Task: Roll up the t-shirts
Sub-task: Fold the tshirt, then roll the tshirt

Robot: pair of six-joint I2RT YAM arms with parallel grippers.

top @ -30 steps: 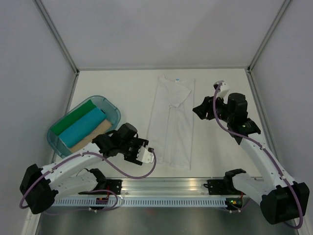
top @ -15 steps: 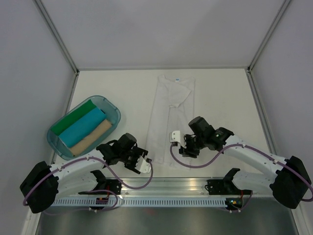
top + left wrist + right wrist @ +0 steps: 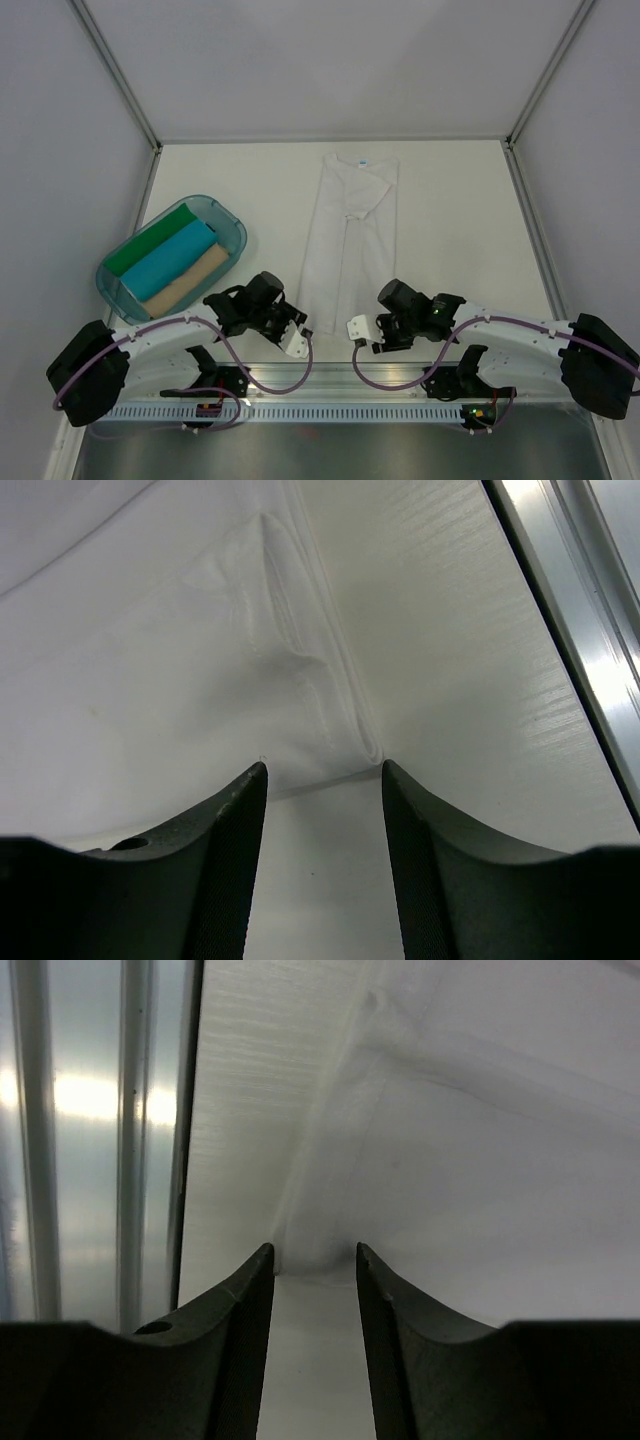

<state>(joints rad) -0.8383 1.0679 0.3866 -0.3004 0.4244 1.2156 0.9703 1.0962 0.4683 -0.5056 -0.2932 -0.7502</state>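
Left gripper and right gripper sit low near the table's near edge, each with its fingers spread partway and gripping nothing, the tips right at a near hem corner of the white t-shirt. That shirt lies flat in the middle, folded into a long strip running near to far. At the left, the teal tub holds a green roll, a light blue roll and a tan roll side by side.
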